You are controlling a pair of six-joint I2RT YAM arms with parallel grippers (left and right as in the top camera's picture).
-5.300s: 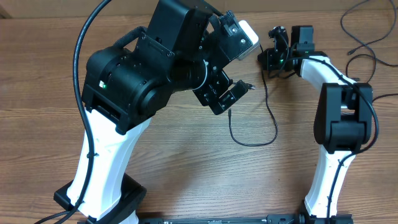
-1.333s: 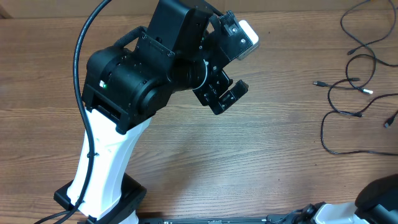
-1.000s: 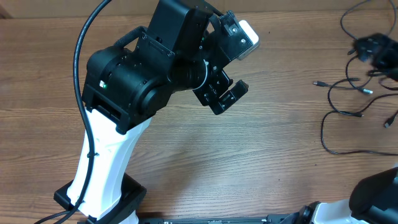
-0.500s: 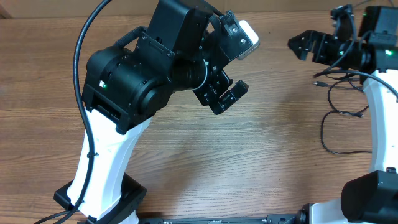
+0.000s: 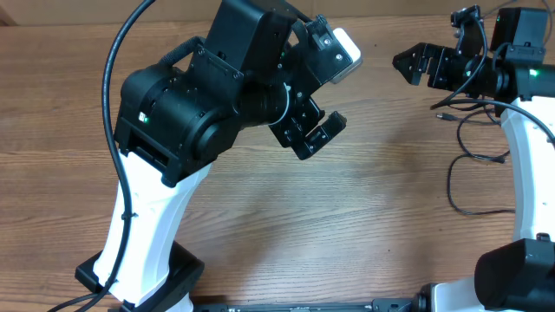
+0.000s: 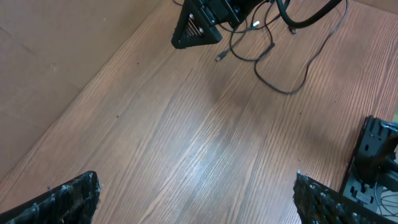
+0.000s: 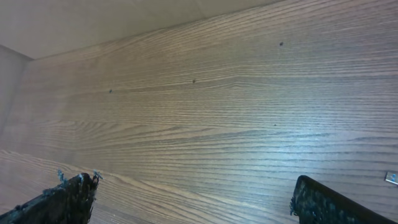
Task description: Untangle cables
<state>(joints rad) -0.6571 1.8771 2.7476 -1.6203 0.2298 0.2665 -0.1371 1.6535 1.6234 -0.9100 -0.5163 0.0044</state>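
Several thin black cables (image 5: pixel 450 184) lie loosely looped on the wood at the right side of the table; one small plug end (image 5: pixel 442 114) points left. My right gripper (image 5: pixel 436 43) hangs open at the far right, above and just left of the cables, holding nothing. Its wrist view shows bare wood between the wide-apart fingertips (image 7: pixel 59 199), with one silver plug tip (image 7: pixel 390 177) at the right edge. My left gripper (image 5: pixel 310 130) is open and empty over the table's middle, far from the cables. In its wrist view the cables (image 6: pixel 273 59) lie far ahead, beside the right gripper (image 6: pixel 196 28).
The bulky left arm (image 5: pixel 191 104) covers much of the table's left and centre, with its thick black wire (image 5: pixel 113 78) arching beside it. The right arm's white link (image 5: pixel 529 165) stands over the cables' right part. A cardboard wall (image 6: pixel 56 50) borders the table's far edge.
The right arm has risen and its now open gripper has moved right, over the upper part of the cables. The left arm has not moved; a cable has moved to the right.
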